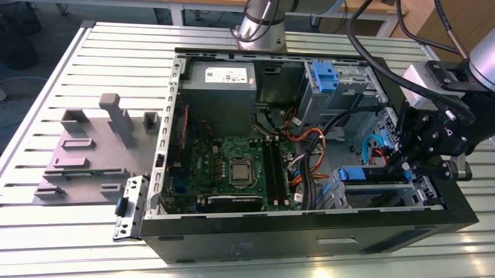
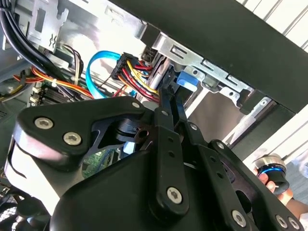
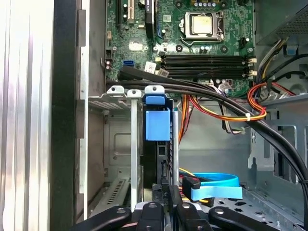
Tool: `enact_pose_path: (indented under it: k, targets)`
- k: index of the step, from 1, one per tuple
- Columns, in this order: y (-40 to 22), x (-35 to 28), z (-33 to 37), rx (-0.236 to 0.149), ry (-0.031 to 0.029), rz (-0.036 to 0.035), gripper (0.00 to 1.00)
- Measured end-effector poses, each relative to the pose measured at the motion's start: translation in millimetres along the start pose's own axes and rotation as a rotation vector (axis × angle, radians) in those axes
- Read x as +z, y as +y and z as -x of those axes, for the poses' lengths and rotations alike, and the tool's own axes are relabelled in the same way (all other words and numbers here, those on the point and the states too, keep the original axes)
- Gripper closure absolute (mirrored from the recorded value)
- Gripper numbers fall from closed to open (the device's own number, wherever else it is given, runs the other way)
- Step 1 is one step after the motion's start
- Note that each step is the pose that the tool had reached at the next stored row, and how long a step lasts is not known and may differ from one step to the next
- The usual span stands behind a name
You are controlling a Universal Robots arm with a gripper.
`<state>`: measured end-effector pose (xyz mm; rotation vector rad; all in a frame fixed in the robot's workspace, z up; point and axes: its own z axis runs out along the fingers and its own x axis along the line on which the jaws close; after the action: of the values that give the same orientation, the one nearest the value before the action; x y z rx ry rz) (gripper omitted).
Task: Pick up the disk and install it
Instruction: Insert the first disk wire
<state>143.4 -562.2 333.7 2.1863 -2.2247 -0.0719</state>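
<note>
The disk [image 1: 360, 174] stands on edge in the grey metal drive bay [image 1: 386, 194] at the case's front corner, on the exterior view's right, with its blue carrier tab showing. In the first wrist view the disk [image 3: 158, 124] sits between the bay's silver rails, its dark edge running toward my gripper [image 3: 167, 191]. The gripper [image 1: 398, 168] hangs over the bay from the exterior view's right. Its two thin fingers lie close together at the disk's [image 2: 186, 80] end, where the gripper [image 2: 169, 91] looks shut on it.
The open computer case holds a motherboard [image 1: 232, 168], a grey power supply [image 1: 222, 75] and a second bay with a blue bracket [image 1: 325, 75]. Black, orange and blue cables [image 3: 216, 185] run beside the bay. A grey fixture plate [image 1: 85, 156] lies outside. A person's hand [image 2: 276, 185] holds a round knob.
</note>
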Motion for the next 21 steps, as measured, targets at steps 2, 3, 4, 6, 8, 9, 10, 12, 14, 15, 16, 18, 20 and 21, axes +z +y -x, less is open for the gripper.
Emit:
enact_pose_path:
  k: [2, 3, 4, 6, 8, 9, 10, 12, 14, 15, 16, 18, 20, 21]
  targets:
    - [0.5, 0.1, -0.2, 0.0, 0.0, 0.0001, 0.83]
    - [0.5, 0.1, -0.2, 0.0, 0.0001, 0.0001, 0.83]
    - [0.5, 0.3, -0.3, 0.0, 0.0002, 0.0001, 0.83]
    - [0.6, 0.8, -0.4, 0.0, 0.0005, 0.0, 0.83]
    - [0.5, 1.8, -0.4, 0.0, 0.0001, 0.0001, 0.83]
    - [0.5, 2.2, -0.4, 0.0, 0.0001, 0.0001, 0.83]
    - [0.5, 2.5, -0.4, 0.0, 0.0002, 0.0001, 0.83]
    - [0.5, 3.1, -0.4, -0.001, 0.0004, 0.0001, 0.83]
    - [0.5, 3.7, -0.4, -0.001, 0.0003, 0.0001, 0.83]
    - [0.4, 4.1, -0.4, -0.001, 0.0005, 0.0001, 0.83]
    - [0.4, 4.5, -0.4, -0.001, 0.0006, 0.0, 0.83]
    - [0.4, 5.4, -0.4, -0.001, 0.0008, 0.0001, 0.83]
    - [0.4, 5.8, -0.5, -0.001, 0.0007, 0.0001, 0.83]
    - [0.3, 5.9, -0.5, -0.001, 0.0004, 0.0002, 0.83]
